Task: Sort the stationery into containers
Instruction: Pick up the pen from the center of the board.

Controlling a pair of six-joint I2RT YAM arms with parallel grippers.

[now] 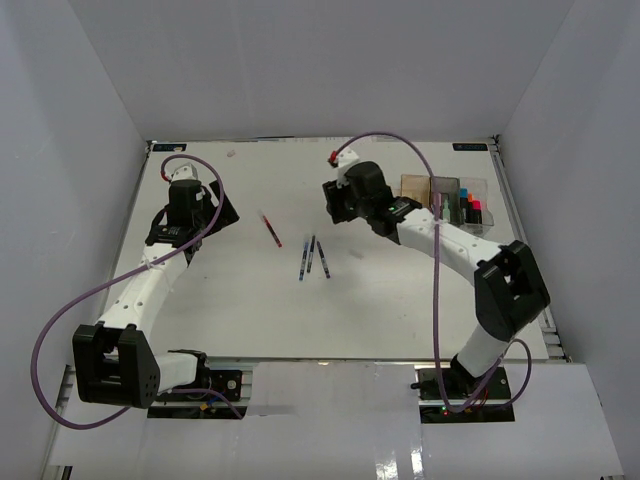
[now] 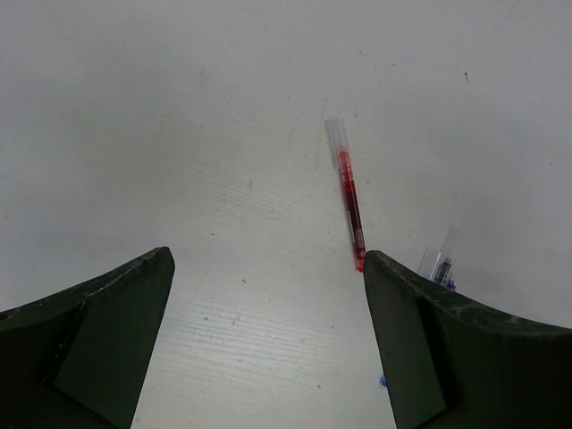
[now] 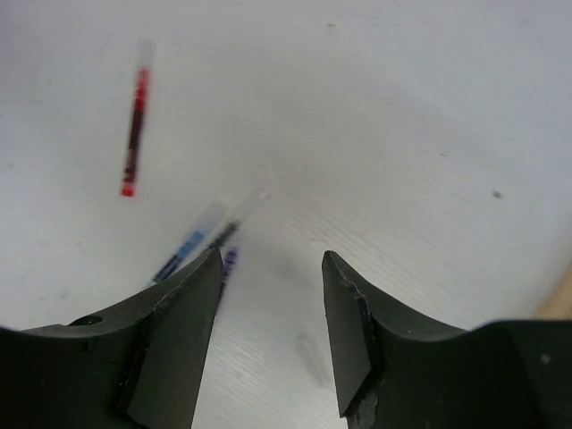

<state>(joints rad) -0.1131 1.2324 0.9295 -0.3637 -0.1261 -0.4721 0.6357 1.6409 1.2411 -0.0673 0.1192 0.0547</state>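
A red pen [image 1: 270,228] lies on the white table left of centre, with three thin dark pens [image 1: 311,257] just right of it. My left gripper [image 1: 224,208] is open and empty, left of the red pen; the left wrist view shows the red pen [image 2: 349,197] ahead of the gripper [image 2: 266,259]. My right gripper [image 1: 331,206] is open and empty, above and right of the dark pens. Its wrist view [image 3: 272,257] shows the blurred dark pens [image 3: 192,243] at its left finger and the red pen [image 3: 134,134] further off. The amber [image 1: 414,186], smoky [image 1: 444,188] and clear [image 1: 481,186] bins stand at the right.
Several highlighters with bright caps [image 1: 468,208] stand in the bins, behind the right forearm. White walls enclose the table on three sides. The amber bin's corner [image 3: 563,299] shows at the right edge of the right wrist view.
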